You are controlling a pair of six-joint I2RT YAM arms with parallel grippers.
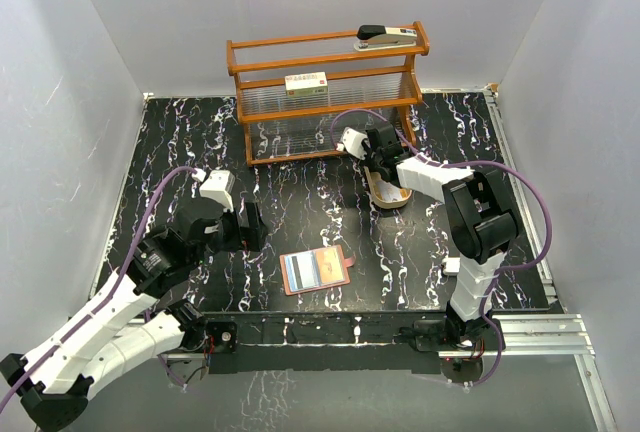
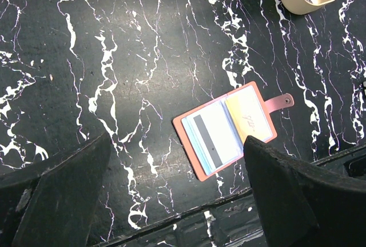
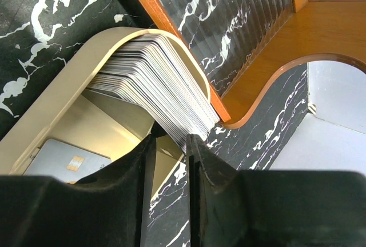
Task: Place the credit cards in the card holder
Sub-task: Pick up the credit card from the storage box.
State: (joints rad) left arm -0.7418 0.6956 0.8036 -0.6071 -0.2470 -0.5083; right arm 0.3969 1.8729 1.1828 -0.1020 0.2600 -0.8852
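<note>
Credit cards (image 3: 154,81) on edge in oval tray (image 3: 51,104) by the rack (image 3: 297,41): with right gripper (image 3: 170,139) narrowly parted astride their corner, pinch just the outermost, then lift straight up.

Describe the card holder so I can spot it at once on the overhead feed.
On the black marbled table, look near the middle of the front edge. The card holder lies open and flat there, reddish-brown, with a small tab on its right. Unlike the oval beige tray back by the wooden rack, it is a folding wallet.
</note>
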